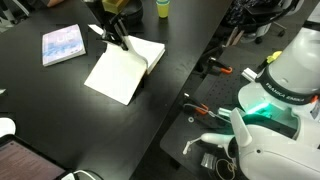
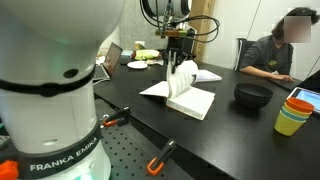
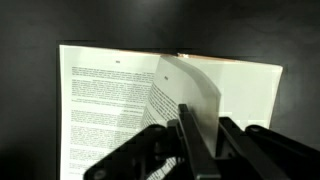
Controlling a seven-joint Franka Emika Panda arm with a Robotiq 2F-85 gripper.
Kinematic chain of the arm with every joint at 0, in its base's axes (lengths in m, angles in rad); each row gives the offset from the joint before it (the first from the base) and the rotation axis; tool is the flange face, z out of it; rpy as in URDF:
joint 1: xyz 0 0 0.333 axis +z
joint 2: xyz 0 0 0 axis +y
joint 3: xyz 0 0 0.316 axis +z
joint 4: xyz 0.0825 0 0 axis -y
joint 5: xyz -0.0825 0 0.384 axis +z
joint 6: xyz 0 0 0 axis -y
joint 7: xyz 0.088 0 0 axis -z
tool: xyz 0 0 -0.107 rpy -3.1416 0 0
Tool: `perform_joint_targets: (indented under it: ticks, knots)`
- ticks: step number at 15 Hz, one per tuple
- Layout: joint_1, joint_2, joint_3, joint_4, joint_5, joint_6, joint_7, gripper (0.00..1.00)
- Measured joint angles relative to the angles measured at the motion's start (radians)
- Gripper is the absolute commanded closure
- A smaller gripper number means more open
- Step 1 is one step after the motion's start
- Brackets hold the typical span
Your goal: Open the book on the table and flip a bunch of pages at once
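Note:
The book (image 1: pixel 118 75) lies open on the black table (image 1: pixel 50 115), with white printed pages facing up. It also shows in an exterior view (image 2: pixel 190 100) and in the wrist view (image 3: pixel 100 100). A bunch of pages (image 3: pixel 190 95) stands up from the spine, curved, between my fingers. My gripper (image 3: pixel 200 140) is opening around the edge of these pages, right above the book's middle. It shows in both exterior views (image 1: pixel 118 42) (image 2: pixel 180 62). The tan-orange cover is hidden under the open book.
A thin bluish-lavender book (image 1: pixel 62 45) lies beside the open book. A black bowl (image 2: pixel 253 95) and stacked coloured cups (image 2: pixel 295 110) stand on the table. A person (image 2: pixel 275 50) sits at its far side. Orange-handled tools (image 1: pixel 215 70) lie by the robot base (image 1: pixel 270 100).

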Motion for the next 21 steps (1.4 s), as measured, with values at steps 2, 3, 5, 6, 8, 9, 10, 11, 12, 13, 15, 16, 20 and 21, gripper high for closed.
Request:
perform_joint_targets:
  ticks: [2,3,5,6,8,9,10,11,12,13,15,16,20,21]
  knots:
    - [0.005,0.003,0.015,0.000,0.007,-0.008,-0.007,0.35]
    - [0.004,0.006,0.020,0.000,0.027,-0.004,-0.021,0.27]
    - [-0.004,0.013,0.030,-0.002,0.106,0.031,-0.092,0.12]
    - [-0.010,0.016,0.034,-0.004,0.141,0.055,-0.130,0.05]
    - [-0.024,0.027,0.034,-0.010,0.186,0.096,-0.190,0.00]
    - [-0.035,0.035,0.034,-0.015,0.216,0.122,-0.223,0.00]
    - [-0.051,0.046,0.036,-0.023,0.258,0.154,-0.266,0.00]
    - [-0.068,0.055,0.040,-0.029,0.307,0.183,-0.315,0.00]
    - [-0.090,0.063,0.049,-0.034,0.362,0.206,-0.367,0.00]
    - [-0.111,0.070,0.061,-0.036,0.415,0.222,-0.420,0.00]
    - [-0.144,0.076,0.091,-0.039,0.506,0.243,-0.508,0.00]
    - [-0.156,0.077,0.107,-0.039,0.545,0.247,-0.544,0.00]
    - [-0.178,0.079,0.156,-0.038,0.665,0.246,-0.646,0.00]
    - [-0.181,0.083,0.163,-0.038,0.692,0.245,-0.663,0.00]
